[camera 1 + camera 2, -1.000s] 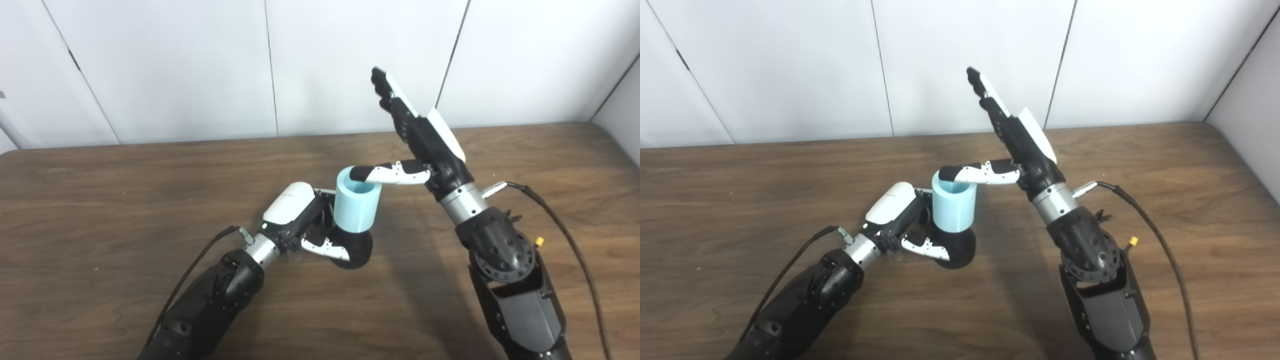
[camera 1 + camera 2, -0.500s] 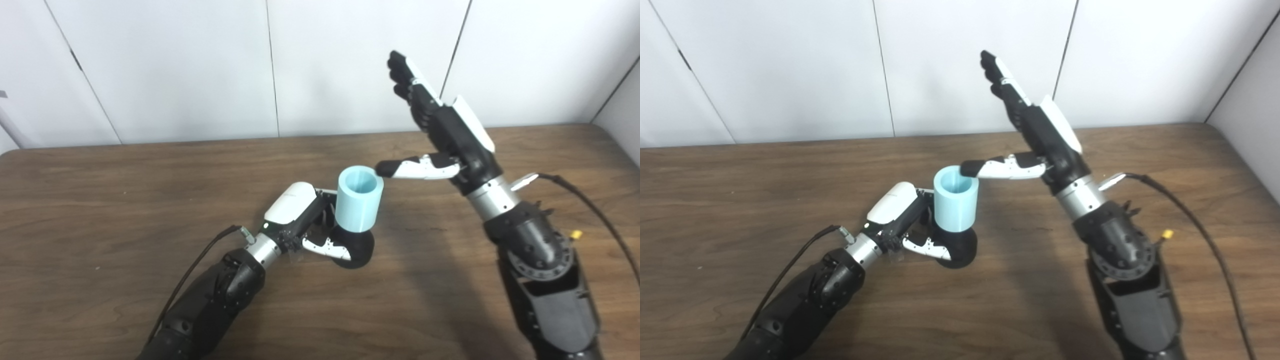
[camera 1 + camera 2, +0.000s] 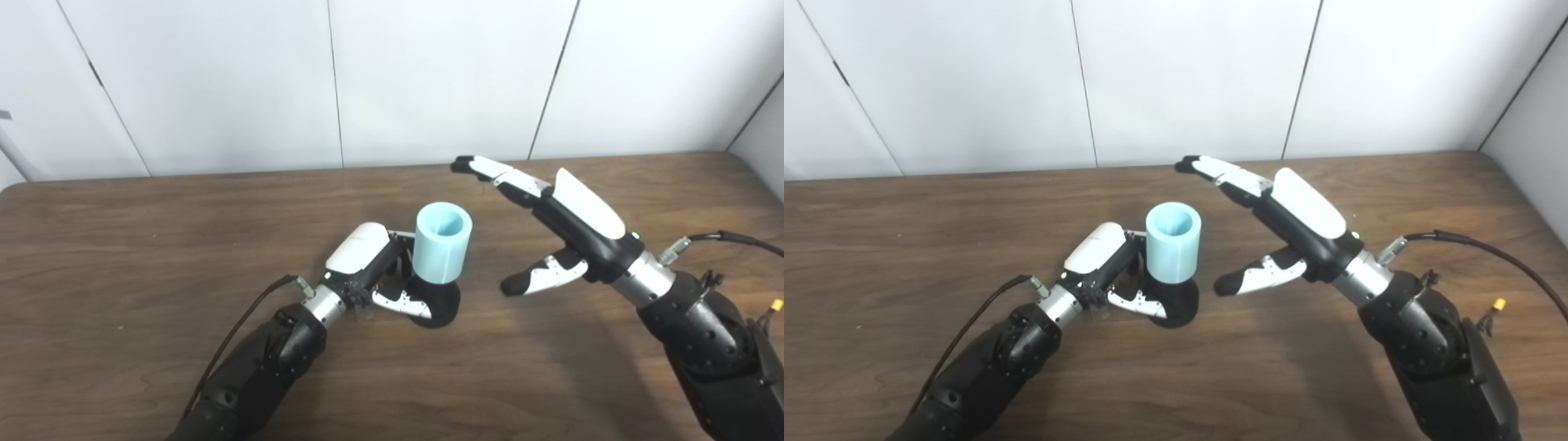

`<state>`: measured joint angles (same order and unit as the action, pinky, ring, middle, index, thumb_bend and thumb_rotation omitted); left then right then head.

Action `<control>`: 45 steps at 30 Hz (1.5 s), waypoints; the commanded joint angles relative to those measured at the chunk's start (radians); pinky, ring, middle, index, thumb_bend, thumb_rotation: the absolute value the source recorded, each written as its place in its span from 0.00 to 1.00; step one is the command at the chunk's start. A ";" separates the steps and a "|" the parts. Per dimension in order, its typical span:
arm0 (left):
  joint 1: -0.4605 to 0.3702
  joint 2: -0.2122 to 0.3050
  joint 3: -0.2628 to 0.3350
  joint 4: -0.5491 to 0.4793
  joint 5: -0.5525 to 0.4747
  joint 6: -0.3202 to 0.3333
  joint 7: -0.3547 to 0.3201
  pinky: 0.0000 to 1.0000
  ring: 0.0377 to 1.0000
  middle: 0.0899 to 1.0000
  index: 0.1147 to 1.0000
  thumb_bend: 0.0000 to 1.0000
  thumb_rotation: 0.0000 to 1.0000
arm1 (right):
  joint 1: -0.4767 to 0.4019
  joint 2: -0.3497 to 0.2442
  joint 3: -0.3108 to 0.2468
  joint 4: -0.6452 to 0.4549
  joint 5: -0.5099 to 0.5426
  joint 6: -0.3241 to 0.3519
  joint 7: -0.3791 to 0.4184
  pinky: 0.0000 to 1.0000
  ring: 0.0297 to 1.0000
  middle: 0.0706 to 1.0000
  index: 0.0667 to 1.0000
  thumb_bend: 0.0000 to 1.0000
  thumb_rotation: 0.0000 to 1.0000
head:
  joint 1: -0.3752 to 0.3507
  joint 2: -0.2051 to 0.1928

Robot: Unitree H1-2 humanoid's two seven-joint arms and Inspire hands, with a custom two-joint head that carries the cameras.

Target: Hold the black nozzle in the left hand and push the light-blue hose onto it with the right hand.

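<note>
Gripping the black nozzle [image 3: 440, 300] on the table [image 3: 122, 245], the left hand [image 3: 367, 269] steadies it with the light-blue hose [image 3: 442, 243] seated upright on top; the right hand [image 3: 563, 220] hovers beside, fingers spread, empty.

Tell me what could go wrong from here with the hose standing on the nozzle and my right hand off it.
1. The light-blue hose stands tall on the black nozzle; how deeply it is seated cannot be seen, so it may tip.
2. The open right hand is close beside it and could knock it.
3. The left hand grips only the base.
</note>
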<state>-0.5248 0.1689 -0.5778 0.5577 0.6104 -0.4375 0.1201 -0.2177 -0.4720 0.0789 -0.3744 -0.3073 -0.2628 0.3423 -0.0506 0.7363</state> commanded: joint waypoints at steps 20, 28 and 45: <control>0.105 0.020 -0.043 0.082 0.058 0.051 -0.059 0.33 0.36 0.42 0.44 0.50 0.00 | -0.045 -0.064 0.106 -0.081 -0.160 0.018 0.159 0.91 0.99 0.99 0.96 0.75 0.94 | 0.005 0.010; 0.109 0.026 -0.042 0.073 0.056 0.051 -0.065 0.34 0.36 0.42 0.44 0.50 0.00 | -0.033 -0.104 0.152 -0.070 -0.246 -0.048 0.161 0.91 0.99 0.98 0.94 0.80 0.92 | 0.005 0.016; 0.109 0.030 -0.033 0.065 0.044 0.053 -0.078 0.33 0.35 0.42 0.45 0.50 0.00 | -0.030 -0.146 0.246 -0.058 -0.370 -0.079 0.177 0.96 0.97 0.92 0.85 0.81 0.82 | 0.006 0.021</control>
<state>-0.5193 0.1729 -0.5721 0.5539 0.6077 -0.4375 0.1154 -0.2773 -0.5838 0.2737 -0.4440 -0.6518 -0.3213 0.4265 -0.0445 0.7563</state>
